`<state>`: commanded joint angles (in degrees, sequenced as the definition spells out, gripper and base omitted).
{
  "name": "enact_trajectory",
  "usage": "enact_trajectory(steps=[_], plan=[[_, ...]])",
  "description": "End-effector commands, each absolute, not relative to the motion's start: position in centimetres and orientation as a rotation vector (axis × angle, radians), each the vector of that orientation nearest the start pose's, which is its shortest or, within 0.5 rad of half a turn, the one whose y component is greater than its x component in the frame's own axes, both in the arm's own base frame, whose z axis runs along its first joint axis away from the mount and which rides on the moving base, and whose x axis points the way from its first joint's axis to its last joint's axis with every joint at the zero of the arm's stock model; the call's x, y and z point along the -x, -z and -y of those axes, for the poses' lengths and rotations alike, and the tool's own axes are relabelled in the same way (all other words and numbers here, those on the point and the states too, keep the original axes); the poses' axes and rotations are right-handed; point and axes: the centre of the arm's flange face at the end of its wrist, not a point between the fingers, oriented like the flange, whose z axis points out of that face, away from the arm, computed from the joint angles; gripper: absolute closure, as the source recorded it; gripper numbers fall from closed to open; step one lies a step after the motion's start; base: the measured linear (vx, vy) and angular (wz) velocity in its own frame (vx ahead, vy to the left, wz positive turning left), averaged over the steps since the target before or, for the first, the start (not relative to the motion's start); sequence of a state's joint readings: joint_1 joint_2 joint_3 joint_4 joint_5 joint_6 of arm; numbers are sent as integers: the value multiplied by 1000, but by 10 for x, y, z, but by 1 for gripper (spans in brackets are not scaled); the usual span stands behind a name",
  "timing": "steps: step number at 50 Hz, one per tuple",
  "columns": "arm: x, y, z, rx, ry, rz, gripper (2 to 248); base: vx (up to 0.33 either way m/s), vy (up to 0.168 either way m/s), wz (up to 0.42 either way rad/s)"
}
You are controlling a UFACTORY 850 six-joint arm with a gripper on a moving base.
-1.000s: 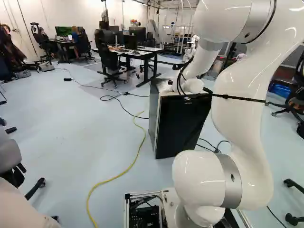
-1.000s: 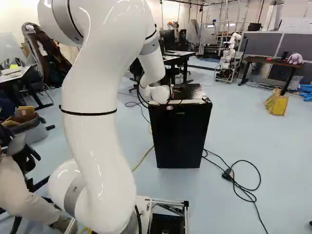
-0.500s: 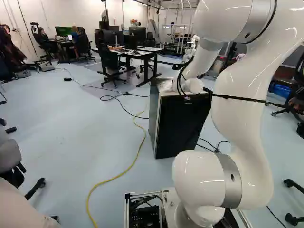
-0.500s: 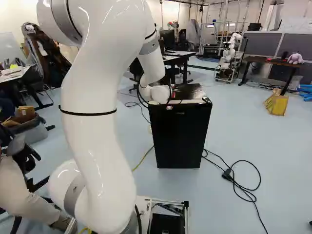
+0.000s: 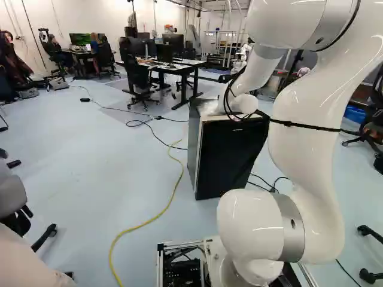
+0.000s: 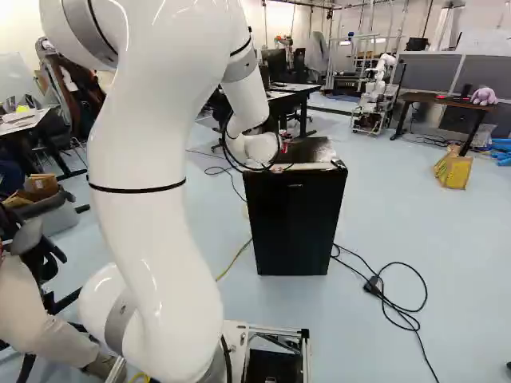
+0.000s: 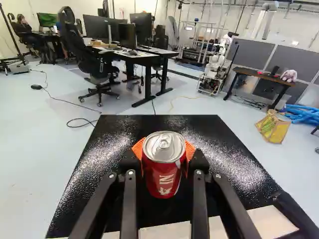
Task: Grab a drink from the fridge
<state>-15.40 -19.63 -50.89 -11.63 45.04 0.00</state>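
One white arm (image 6: 152, 239) was seen rising at the foot of both base views, with one yellow cable (image 5: 149, 221) laid along the floor (image 5: 84, 173) at its left. Ahead of it stood one black fridge (image 6: 295, 227), its door shut. Over the fridge's glossy, speckled black top, edged in white at the near side, one red can (image 7: 162, 181) with a silver lid was held upright, clamped between the two orange-padded fingers of the gripper (image 7: 165, 152); whether its base touched the top could not be told. One black cord (image 6: 419, 297) was looped on the pale blue floor at the fridge's right. Farther off, one yellow bag (image 6: 453, 171) was seen at the right, and one black chair (image 5: 136, 69) by white desks (image 5: 173, 67) at the left. Beyond the bag, one plush toy (image 6: 483, 96) was set on one dark desk (image 6: 431, 98), with another robot (image 6: 373, 94) near it.
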Motion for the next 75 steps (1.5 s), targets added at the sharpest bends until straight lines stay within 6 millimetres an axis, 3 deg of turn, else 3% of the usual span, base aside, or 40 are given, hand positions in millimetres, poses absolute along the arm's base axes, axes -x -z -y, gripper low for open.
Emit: enact_trajectory(steps=[9, 39, 58, 75], plan=[[-549, -432, 138, 2582, 2031, -14, 152, 0, 0, 0], [-535, -432, 126, 2578, 2019, -14, 152, 0, 0, 0], [-510, -430, 106, 2573, 1998, -14, 152, 0, 0, 0], [-474, -426, 81, 2566, 1969, -14, 152, 0, 0, 0]])
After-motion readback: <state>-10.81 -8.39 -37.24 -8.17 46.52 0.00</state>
